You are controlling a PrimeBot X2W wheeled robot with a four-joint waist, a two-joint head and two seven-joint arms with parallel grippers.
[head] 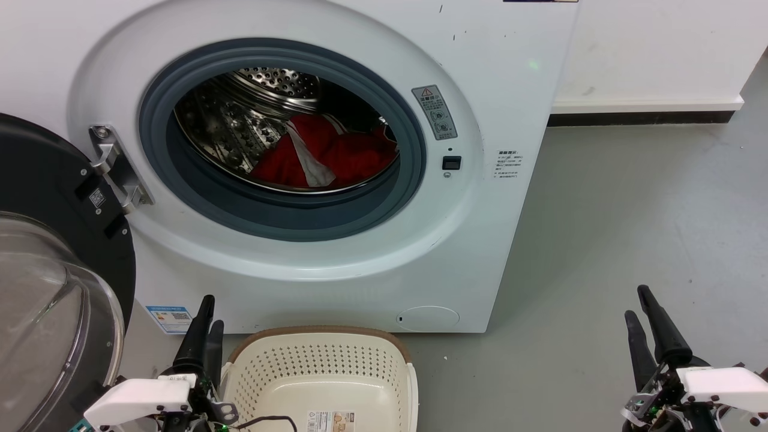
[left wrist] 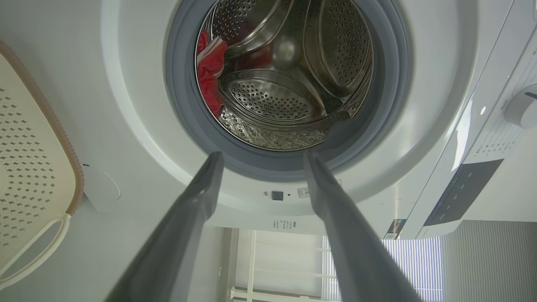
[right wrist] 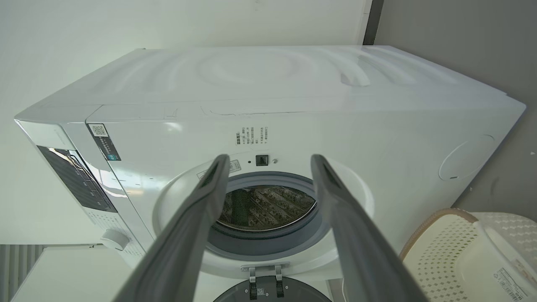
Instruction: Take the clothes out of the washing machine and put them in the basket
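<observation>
The red jerseys are seen lying in the steel drum of the washing machine, whose door is swung open to the left. The cream basket is placed on the floor just before the machine. The left claw is held beside the basket, the right claw well apart from it. The fingers of both are spread.
</observation>
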